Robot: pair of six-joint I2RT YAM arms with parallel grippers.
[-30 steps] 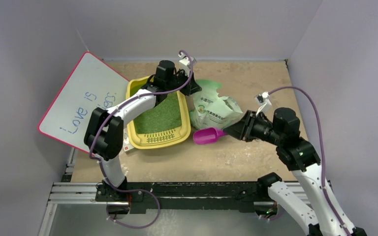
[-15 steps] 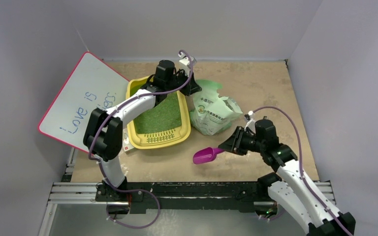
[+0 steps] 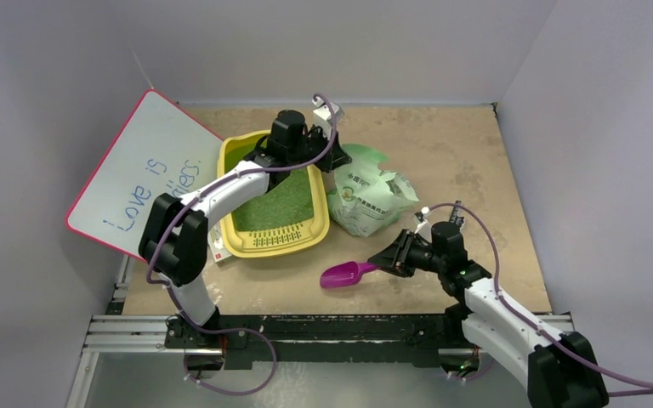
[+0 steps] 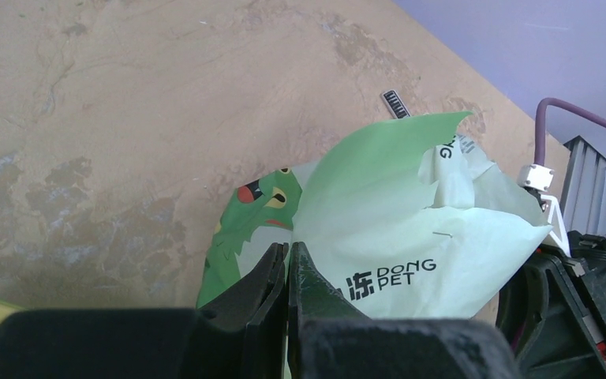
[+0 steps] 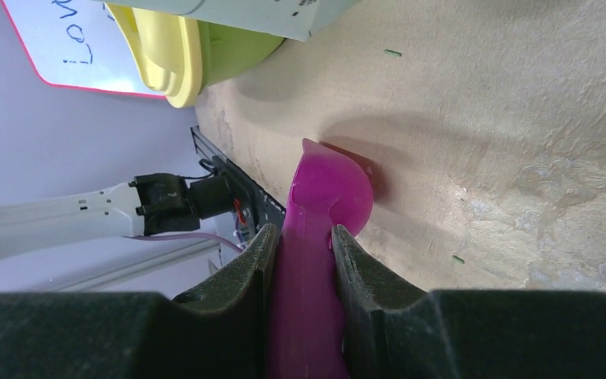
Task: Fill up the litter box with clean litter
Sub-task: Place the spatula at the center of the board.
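Litter box (image 3: pixel 272 248) holds green litter (image 3: pixel 285 204); left fingers (image 4: pixel 272 276) pressed together; right fingers (image 5: pixel 237 276) clamp purple scoop (image 5: pixel 327 197).

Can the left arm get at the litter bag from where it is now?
Yes. The left gripper sits right by the bag with nothing between them, and its jaws are already shut on the bag's edge.

Right gripper (image 3: pixel 381 265) pulls back from the bag (image 3: pixel 366 195) toward the table's (image 3: pixel 442 153) near edge, taking the purple scoop (image 3: pixel 340 274) along. Scoop is now clear of the litter box's (image 3: pixel 321 229) near right corner, nearer the near edge. Right arm folds down lower. Left arm's (image 3: pixel 221 187) wrist shifts a touch.
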